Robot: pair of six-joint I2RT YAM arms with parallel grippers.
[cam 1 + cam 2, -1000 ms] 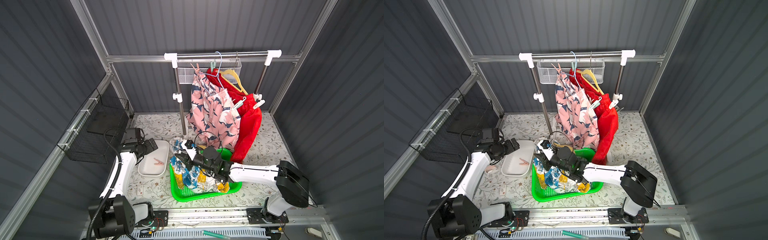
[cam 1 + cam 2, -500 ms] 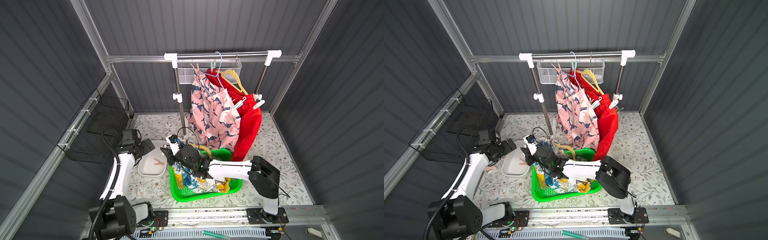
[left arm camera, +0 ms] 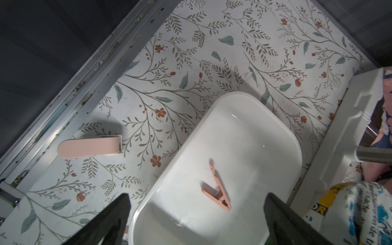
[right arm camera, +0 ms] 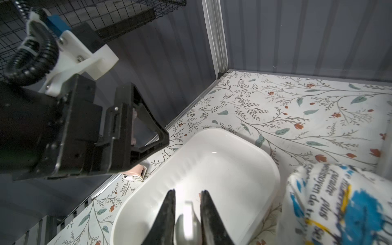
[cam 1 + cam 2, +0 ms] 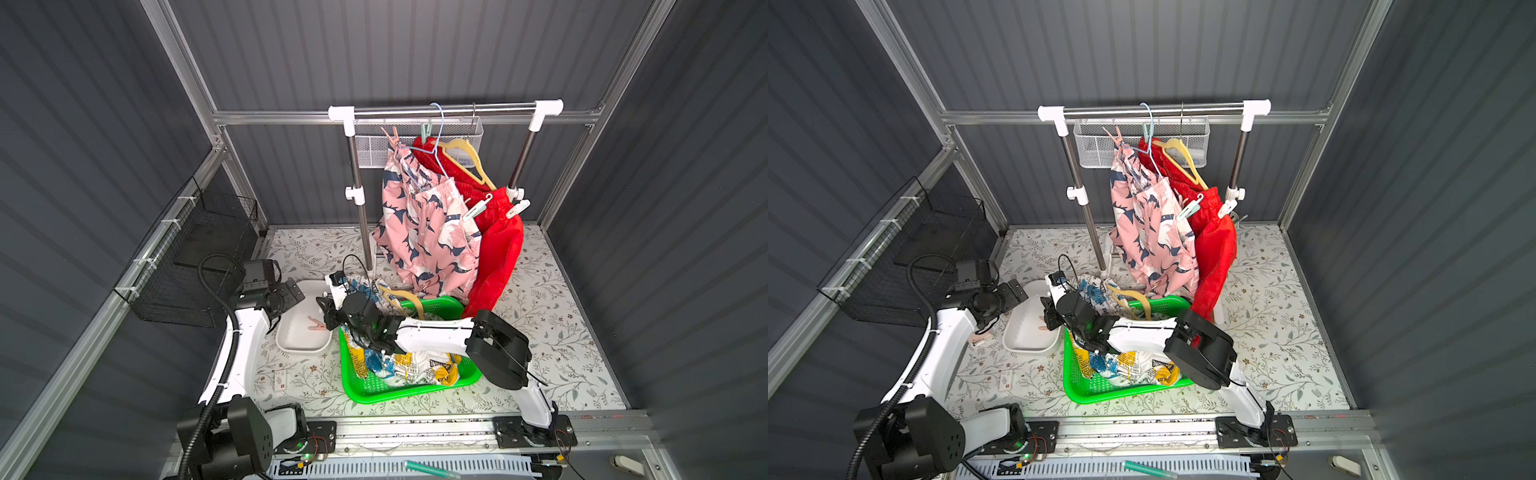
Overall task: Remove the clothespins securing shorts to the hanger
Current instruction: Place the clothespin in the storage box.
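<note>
The right gripper (image 4: 188, 193) is narrow, closed on a pale peg (image 4: 186, 220). The peg is blurred, but it seems to be a clothespin. The gripper hangs just above the tray (image 4: 233, 165), and a pink peg (image 3: 216, 191) lies just beneath it. The left gripper (image 3: 197, 197) stands wide and empty over the same tray, close opposite the right one.

I judge the pegs to be light, stiff and smooth, with a spring. Squeezed at the tail ends they should open, but pinched on the sides they may slip or jump out. High above and well behind both grippers, more of them hold cloth: a mint peg (image 5: 478, 208) by the pink shorts (image 5: 419, 232) and a white peg (image 5: 517, 209) on the red shorts (image 5: 498, 249). That cloth is soft and would likely swing when pulled.

Under the right arm lies the basket (image 5: 386, 395) with the white shorts (image 5: 407, 363). The rack post (image 5: 361, 216) may be in the way between the left gripper and the hanging shorts.
</note>
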